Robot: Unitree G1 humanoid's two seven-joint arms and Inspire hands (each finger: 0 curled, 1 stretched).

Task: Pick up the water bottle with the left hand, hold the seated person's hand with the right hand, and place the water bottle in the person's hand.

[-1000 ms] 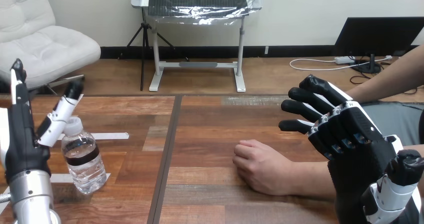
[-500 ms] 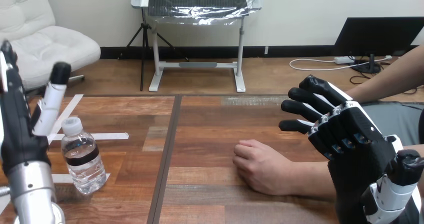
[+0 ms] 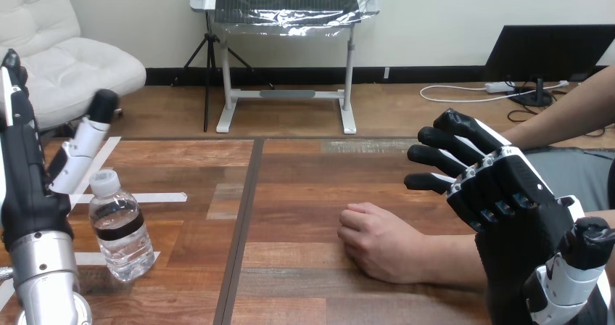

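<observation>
A clear water bottle [image 3: 120, 228] with a white cap and a dark label band stands upright near the table's left front. My left hand [image 3: 32, 187] is raised just left of it, fingers straight and open, thumb angled over the cap, not gripping the bottle. The person's hand [image 3: 377, 239] rests as a loose fist on the table at centre right, forearm running off to the right. Raised right of that fist, my right hand [image 3: 500, 187] is open, its fingers pointing left above the person's forearm and apart from it.
The wooden table [image 3: 290, 187] has a dark seam running front to back left of centre. White tape strips [image 3: 156, 197] lie on the table behind and under the bottle. The person's other arm [image 3: 566, 114] reaches in at the upper right.
My left hand rose and shifted left, then its thumb swung back toward the bottle cap. The bottle, the person's fist and my right hand stayed in place.
</observation>
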